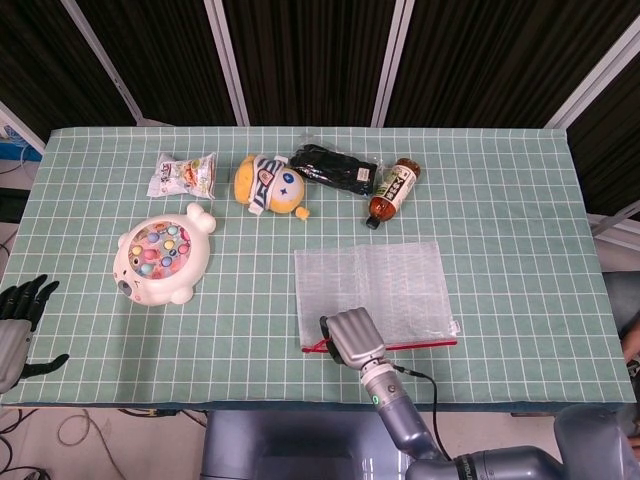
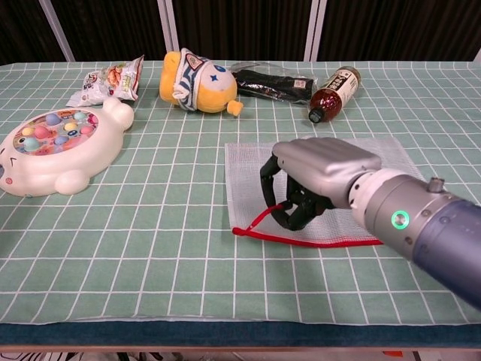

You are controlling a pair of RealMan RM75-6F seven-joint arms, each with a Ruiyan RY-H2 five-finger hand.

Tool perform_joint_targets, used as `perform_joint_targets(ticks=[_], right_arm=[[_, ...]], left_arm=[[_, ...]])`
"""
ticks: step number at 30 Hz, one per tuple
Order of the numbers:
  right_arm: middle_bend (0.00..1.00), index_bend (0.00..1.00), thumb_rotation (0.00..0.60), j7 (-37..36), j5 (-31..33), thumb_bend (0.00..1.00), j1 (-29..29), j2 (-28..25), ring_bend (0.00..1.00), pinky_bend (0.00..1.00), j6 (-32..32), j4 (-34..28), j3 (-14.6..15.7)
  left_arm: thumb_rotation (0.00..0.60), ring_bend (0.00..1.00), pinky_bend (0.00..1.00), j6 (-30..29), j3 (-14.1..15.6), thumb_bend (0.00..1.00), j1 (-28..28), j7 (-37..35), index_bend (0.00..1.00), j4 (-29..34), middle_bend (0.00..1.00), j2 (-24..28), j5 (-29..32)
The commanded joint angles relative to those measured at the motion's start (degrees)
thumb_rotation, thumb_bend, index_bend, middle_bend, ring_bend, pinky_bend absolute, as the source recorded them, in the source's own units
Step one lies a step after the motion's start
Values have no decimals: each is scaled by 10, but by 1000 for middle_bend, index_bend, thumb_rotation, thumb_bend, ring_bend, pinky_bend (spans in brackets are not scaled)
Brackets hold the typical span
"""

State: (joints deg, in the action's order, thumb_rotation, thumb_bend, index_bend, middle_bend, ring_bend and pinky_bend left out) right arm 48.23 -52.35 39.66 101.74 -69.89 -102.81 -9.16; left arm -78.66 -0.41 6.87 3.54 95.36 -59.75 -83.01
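R hand [image 2: 312,184] grips red-zippered edge of clear mesh zip pouch [image 2: 353,162], fingers curled around red pull cord [image 2: 263,218]; near edge raised off green gridded worktop [image 2: 150,248], rest of pouch lies flat beyond hand. Further out past pouch: brown drink bottle [image 2: 334,92], black packet [image 2: 270,83], yellow plush toy [image 2: 197,80]. L hand [image 1: 18,320] well off to the side at worktop edge, fingers spread, holds nothing.

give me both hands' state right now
Left hand: open, holding nothing, over the table's left edge.
Right hand: pinching the mesh zip pouch at its red edge.
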Motion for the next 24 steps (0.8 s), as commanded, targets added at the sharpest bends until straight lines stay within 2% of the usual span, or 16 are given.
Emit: perform_joint_targets(ticks=[1,13,19,24], right_arm=[[1000,643,600,-5,-4,628,4,-20,1000,992,-1,-16,-13],[1000,653,600,-12,12,640,41,-101,1000,992,16,-76,-90],[1000,654,600,-21,40,640,64,-144,1000,993,32,-104,-128],[1000,657,600,-35,60,640,75,-168,1000,992,40,-117,-140]], left_arm=[[600,0,8,-1,-1,34,-1,7,0,0,0,-2,3],[600,0,10,-7,-17,40,5,64,38,43,0,3,24],[600,0,36,22,-55,66,54,107,115,94,0,25,28],[600,0,44,81,-88,82,116,134,174,119,0,42,37]])
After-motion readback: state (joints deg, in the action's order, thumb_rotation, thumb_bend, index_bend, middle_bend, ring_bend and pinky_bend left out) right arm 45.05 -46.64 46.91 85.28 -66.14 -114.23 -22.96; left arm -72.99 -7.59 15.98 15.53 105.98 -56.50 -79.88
